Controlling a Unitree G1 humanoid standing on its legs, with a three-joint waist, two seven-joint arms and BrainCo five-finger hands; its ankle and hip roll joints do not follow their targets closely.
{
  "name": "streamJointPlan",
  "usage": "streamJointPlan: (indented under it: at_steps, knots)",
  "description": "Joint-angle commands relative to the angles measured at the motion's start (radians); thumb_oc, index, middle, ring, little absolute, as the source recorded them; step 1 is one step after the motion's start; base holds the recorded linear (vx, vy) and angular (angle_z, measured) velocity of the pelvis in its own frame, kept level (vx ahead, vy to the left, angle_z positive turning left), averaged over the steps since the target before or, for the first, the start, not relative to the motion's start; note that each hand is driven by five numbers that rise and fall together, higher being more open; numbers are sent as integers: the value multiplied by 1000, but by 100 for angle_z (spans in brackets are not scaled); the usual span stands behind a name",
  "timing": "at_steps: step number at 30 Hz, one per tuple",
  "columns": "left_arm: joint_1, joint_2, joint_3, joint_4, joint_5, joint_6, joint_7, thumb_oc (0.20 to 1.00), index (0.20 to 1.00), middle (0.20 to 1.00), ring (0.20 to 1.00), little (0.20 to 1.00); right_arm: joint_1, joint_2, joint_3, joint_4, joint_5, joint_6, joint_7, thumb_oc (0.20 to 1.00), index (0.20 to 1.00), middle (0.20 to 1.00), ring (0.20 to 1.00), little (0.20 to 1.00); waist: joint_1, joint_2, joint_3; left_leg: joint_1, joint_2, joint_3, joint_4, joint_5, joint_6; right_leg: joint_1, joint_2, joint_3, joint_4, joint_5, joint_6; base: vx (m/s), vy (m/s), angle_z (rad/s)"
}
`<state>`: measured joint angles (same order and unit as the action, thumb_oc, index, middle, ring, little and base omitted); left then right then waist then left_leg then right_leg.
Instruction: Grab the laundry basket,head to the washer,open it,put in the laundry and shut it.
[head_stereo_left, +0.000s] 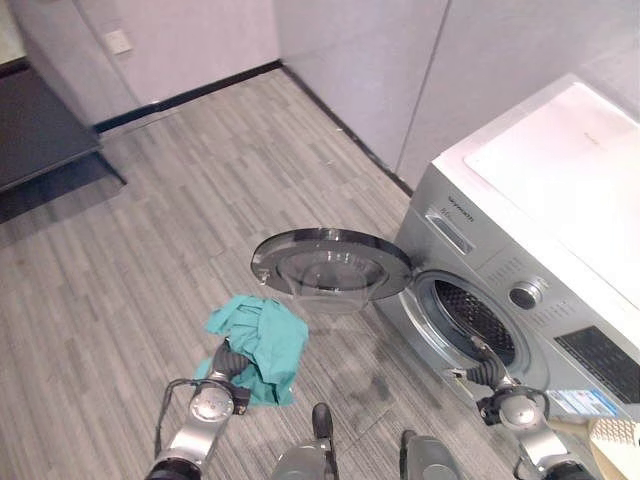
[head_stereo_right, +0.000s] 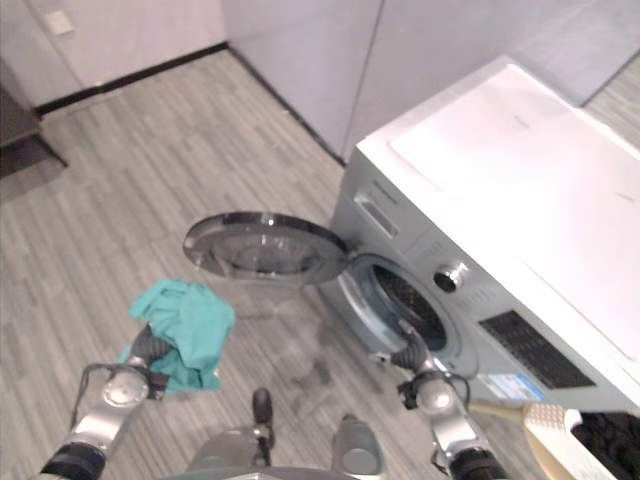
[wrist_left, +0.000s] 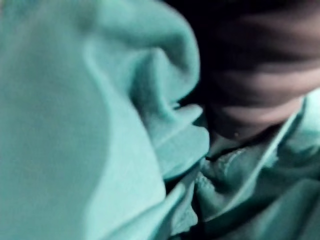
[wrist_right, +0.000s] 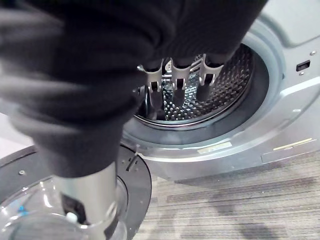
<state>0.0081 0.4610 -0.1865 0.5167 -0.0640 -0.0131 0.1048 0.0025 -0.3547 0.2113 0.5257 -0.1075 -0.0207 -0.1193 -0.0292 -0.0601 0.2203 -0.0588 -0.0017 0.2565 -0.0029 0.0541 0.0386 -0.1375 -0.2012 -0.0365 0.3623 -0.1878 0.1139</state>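
The washer stands at the robot's right against the wall. It carries small print and a label on its front, too small to tell. Its round door is swung fully out to the left, and the drum mouth is uncovered.

The left hand is low over the floor, wrapped in a teal cloth. The left wrist view has folds of that cloth against the dark cover, and the fingers are in it, nearly closed.

The right hand is at the drum mouth with its fingers straight and relaxed, holding nothing.

A corner of the pale laundry basket sits by the washer, near the robot's right.
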Motion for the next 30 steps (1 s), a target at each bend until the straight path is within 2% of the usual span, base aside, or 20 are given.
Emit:
streamJointPlan:
  at_steps: [1, 2, 3, 4, 5, 9, 11, 12, 13, 14, 15, 16, 18, 19, 23, 26, 27, 30]
  knots:
    - [34, 4, 37, -71, 17, -59, 15, 200, 200, 200, 200, 200, -45, -36, 12, 1, 4, -29, -9, 1000, 1000, 1000, 1000, 1000, 20, -32, -39, -74, 104, 38, 113, -117, -49, 23, 46, -155, -133, 98, -6, 146, 100, -120]
    - [30, 7, 32, -63, 16, -59, 11, 200, 200, 200, 200, 200, -48, -35, 25, 3, 1, -28, -5, 1000, 1000, 1000, 1000, 1000, 21, -30, -39, -34, 106, 59, 93, -138, -62, 22, 51, -208, -142, 77, -6, 127, 43, -112]
    - [27, 11, 37, -67, 13, -61, 9, 200, 200, 200, 200, 200, -59, -38, 34, 0, -3, -27, 1, 1000, 1000, 1000, 1000, 1000, 30, -27, -36, -9, 120, 101, 80, -134, -67, 14, 32, -302, -139, 83, -8, 157, -41, -145]
    - [35, 3, 31, -66, 28, -57, 3, 200, 200, 200, 200, 200, -48, -40, 39, -11, -11, -25, 5, 1000, 1000, 1000, 1000, 1000, 24, -27, -43, 15, 123, 139, 70, -138, -68, 18, 27, -355, -153, 86, -17, 92, -112, -150]
    - [33, -2, 25, -60, 33, -58, -1, 200, 200, 200, 200, 200, -39, -41, 36, -12, -11, -25, 5, 1000, 1000, 1000, 1000, 1000, 8, -27, -43, 25, 123, 146, 72, -140, -69, 8, 39, -318, -148, 88, -14, 90, -109, -170]
    - [38, -22, 15, -50, 37, -63, -17, 200, 200, 200, 200, 200, -11, -42, 21, -2, -3, -23, 9, 1000, 1000, 1000, 1000, 1000, -17, -19, -50, 58, 131, 188, 86, -156, -79, 28, 62, -283, -207, 96, -15, 103, -129, -53]
    - [46, -33, 2, -57, 36, -59, -33, 200, 200, 200, 200, 200, 20, -43, 6, -3, 6, -22, 9, 1000, 1000, 1000, 1000, 1000, -39, -16, -53, 53, 162, 198, 147, -160, -98, 54, 87, -249, -248, 92, -31, 112, -204, -60]
    - [47, -39, -6, -64, 30, -55, -42, 200, 200, 200, 200, 200, 35, -54, -3, -4, 13, -17, 8, 1000, 1000, 1000, 1000, 1000, -52, -17, -42, 34, 206, 201, 258, -149, -113, 74, 110, -218, -272, 93, -53, 93, -193, -31]
    - [46, -40, -7, -64, 30, -55, -42, 200, 200, 200, 200, 200, 35, -54, -4, -4, 13, -17, 8, 1000, 1000, 1000, 1000, 1000, -52, -17, -42, 33, 207, 201, 259, -150, -113, 74, 111, -218, -273, 93, -53, 81, -154, -34]
    - [44, -42, -14, -65, 27, -55, -41, 200, 200, 200, 200, 200, 34, -61, -2, -1, 14, -16, 4, 1000, 1000, 1000, 1000, 1000, -53, -17, -34, 22, 212, 171, 309, -133, -116, 83, 124, -195, -278, 90, -64, 84, -53, -42]
    - [39, -54, -26, -56, 10, -58, -38, 200, 200, 200, 200, 200, 29, -70, -2, 14, 20, -13, -1, 1000, 1000, 1000, 1000, 1000, -45, -13, -24, -8, 197, 84, 359, -126, -118, 104, 147, -154, -294, 79, -77, 34, -63, -58]
    - [31, -59, -35, -53, 2, -57, -33, 200, 200, 200, 200, 200, 23, -71, -2, 20, 25, -15, -6, 1000, 1000, 1000, 1000, 1000, -37, -21, -19, -44, 167, 43, 354, -118, -100, 99, 146, -139, -298, 91, -84, 34, -26, -57]
    - [19, -68, -49, -45, -3, -58, -25, 200, 200, 200, 200, 200, 17, -69, -3, 32, 31, -18, -10, 1000, 1000, 1000, 1000, 1000, -23, -26, -12, -88, 116, -47, 309, -154, -92, 106, 145, -105, -296, 85, -74, 19, 20, -124]
    - [19, -68, -49, -45, -3, -58, -25, 200, 200, 200, 200, 200, 17, -69, -3, 32, 31, -18, -10, 1000, 1000, 1000, 1000, 1000, -23, -26, -12, -88, 116, -47, 309, -154, -92, 106, 145, -105, -296, 85, -74, 53, 48, -138]
    - [-3, -66, -55, -34, -9, -65, 10, 200, 200, 200, 200, 200, -3, -74, 1, 60, 41, -27, -32, 1000, 1000, 1000, 1000, 1000, 9, -15, 14, -147, 60, -211, 207, -97, -112, 104, 172, -34, -266, 70, -64, 81, 94, -50]
    - [-11, -65, -54, -27, -6, -65, 13, 200, 200, 200, 200, 200, -2, -64, -2, 77, 45, -31, -32, 1000, 1000, 1000, 1000, 1000, 3, -9, 8, -126, 60, -205, 174, -104, -99, 87, 174, -11, -242, 57, -57, 56, 188, -51]
    - [-22, -56, -57, -34, -13, -67, 22, 200, 200, 200, 200, 200, -15, -62, 5, 75, 50, -29, -36, 1000, 1000, 1000, 1000, 1000, -4, -10, 30, -150, 54, -194, 199, -115, -83, 36, 168, 15, -191, 54, -55, -50, 142, -46]
    - [-49, -39, -55, -39, -16, -73, 38, 200, 200, 200, 200, 200, -37, -61, 16, 64, 60, -28, -40, 1000, 1000, 1000, 1000, 1000, -3, -12, 60, -189, 58, -158, 232, -130, -65, -51, 166, 49, -113, 55, -54, -151, 172, -58]
